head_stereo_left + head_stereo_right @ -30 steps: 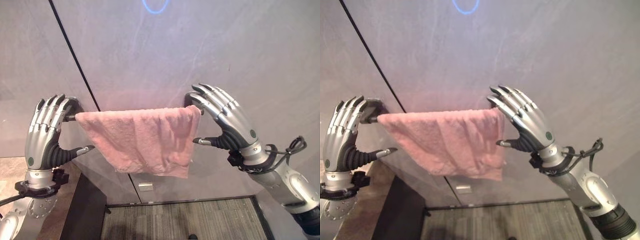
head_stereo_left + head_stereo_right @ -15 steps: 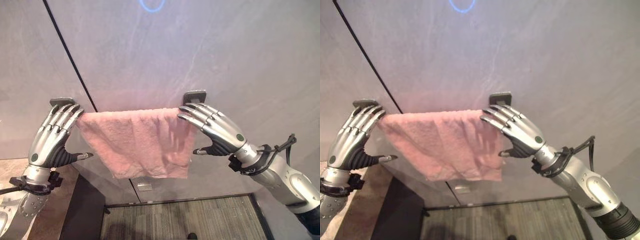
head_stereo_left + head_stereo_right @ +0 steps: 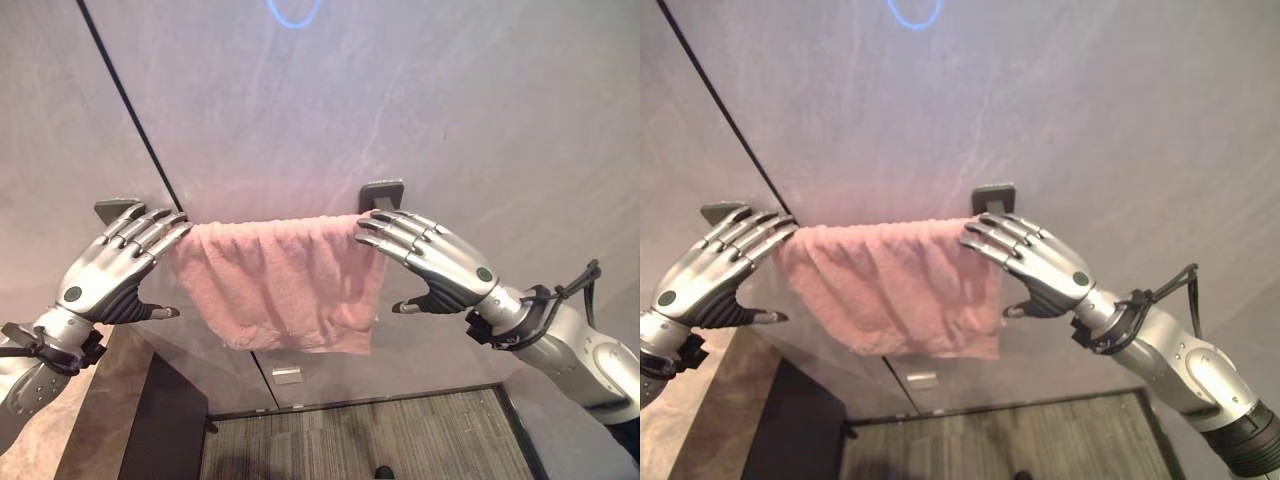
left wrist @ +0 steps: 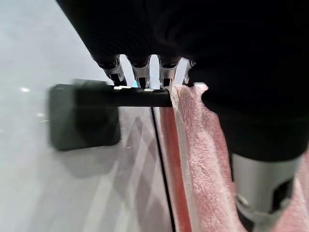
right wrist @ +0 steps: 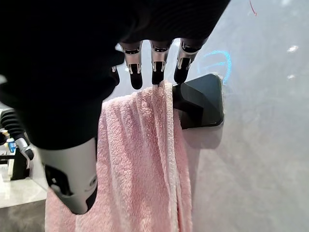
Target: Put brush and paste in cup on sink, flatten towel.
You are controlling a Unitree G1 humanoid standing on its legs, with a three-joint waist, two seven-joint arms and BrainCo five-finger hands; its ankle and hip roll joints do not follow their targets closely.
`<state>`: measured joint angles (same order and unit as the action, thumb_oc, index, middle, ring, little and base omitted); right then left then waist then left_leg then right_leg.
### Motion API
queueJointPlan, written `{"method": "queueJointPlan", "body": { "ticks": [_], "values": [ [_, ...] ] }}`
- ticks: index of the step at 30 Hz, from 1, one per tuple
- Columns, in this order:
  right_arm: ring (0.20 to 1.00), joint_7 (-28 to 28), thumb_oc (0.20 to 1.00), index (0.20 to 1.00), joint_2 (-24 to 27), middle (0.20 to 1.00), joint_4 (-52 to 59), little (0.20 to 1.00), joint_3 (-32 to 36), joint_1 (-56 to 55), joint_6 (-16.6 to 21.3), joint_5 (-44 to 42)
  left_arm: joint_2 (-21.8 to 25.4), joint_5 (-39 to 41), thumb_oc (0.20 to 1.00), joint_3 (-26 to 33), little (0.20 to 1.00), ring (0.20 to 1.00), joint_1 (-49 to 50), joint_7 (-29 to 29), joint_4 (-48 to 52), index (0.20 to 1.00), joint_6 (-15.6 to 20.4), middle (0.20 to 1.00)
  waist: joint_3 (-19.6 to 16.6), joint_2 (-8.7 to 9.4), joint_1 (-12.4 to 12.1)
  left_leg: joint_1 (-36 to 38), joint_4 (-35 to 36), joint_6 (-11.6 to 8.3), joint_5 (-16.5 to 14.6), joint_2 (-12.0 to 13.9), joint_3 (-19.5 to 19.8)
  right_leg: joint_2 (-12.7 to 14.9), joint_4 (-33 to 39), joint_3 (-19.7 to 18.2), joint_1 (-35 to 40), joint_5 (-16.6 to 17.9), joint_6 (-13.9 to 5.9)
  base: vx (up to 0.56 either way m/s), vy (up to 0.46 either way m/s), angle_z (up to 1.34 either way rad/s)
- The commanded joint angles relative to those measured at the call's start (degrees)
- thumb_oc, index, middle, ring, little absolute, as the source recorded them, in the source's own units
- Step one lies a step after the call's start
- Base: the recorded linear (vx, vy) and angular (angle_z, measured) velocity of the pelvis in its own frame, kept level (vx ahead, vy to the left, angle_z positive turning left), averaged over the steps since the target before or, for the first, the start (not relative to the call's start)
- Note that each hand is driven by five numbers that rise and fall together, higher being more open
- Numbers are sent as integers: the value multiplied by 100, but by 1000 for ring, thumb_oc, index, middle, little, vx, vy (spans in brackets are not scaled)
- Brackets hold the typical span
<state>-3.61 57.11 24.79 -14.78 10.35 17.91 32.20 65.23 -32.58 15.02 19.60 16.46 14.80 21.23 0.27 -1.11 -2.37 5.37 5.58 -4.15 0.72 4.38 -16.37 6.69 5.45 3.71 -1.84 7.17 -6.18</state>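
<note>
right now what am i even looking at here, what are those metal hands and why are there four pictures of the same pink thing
Those are the two hands of a humanoid robot. Two pictures come from a stereo camera on its head, so they show one scene from slightly different spots. The other two come from cameras on its wrists, looking along each hand from very close.

The pink thing is a towel draped over a dark rail fixed to a grey wall by dark brackets.

The left hand sits at the towel's left end, the right hand at its right end. Both have straight fingers reaching over the towel's top edge near the rail. Neither is gripping the cloth. The towel is still bunched in folds and hangs unevenly.
</note>
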Motion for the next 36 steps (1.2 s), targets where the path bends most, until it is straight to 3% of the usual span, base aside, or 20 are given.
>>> {"method": "queueJointPlan", "body": {
  "ticks": [1, 15, 29, 36],
  "values": [
    [1000, 337, 1000, 1000, 419, 1000, 191, 1000, -261, 82, 66, -366, 564, -122, 1000, -97, 1000, 1000, 474, -810, 135, 1000, 301, 1000, -66, 44, 104, -10, -58, -152, 4, 245, 92, 295, -133, 6, 77, -28, -344, 6, -9, -13],
    [1000, 809, 1000, 1000, 581, 1000, -151, 1000, -124, 35, -101, -212, 577, 459, 1000, 1721, 1000, 1000, 1296, -1409, 826, 1000, 94, 1000, -64, 26, -27, 6, -58, -176, 12, 286, 116, 235, -92, 16, 111, -53, -306, 5, -6, -5],
    [1000, 491, 1000, 1000, 154, 1000, 188, 1000, 345, 207, -128, -157, 185, 324, 1000, 2724, 1000, 1000, 2082, -1263, 727, 1000, -87, 1000, -38, 53, -246, -10, -58, -150, -8, 259, 180, 231, -85, 82, 146, -66, -294, 0, 0, 0],
    [1000, 417, 1000, 1000, 49, 1000, 358, 1000, 626, 89, -162, -220, 43, 281, 1000, 2832, 1000, 1000, 2101, -1226, 772, 1000, -152, 1000, -34, 107, -262, -18, -58, -136, -21, 245, 208, 233, -89, 100, 158, -74, -289, 2, 6, 4]
  ]
}}
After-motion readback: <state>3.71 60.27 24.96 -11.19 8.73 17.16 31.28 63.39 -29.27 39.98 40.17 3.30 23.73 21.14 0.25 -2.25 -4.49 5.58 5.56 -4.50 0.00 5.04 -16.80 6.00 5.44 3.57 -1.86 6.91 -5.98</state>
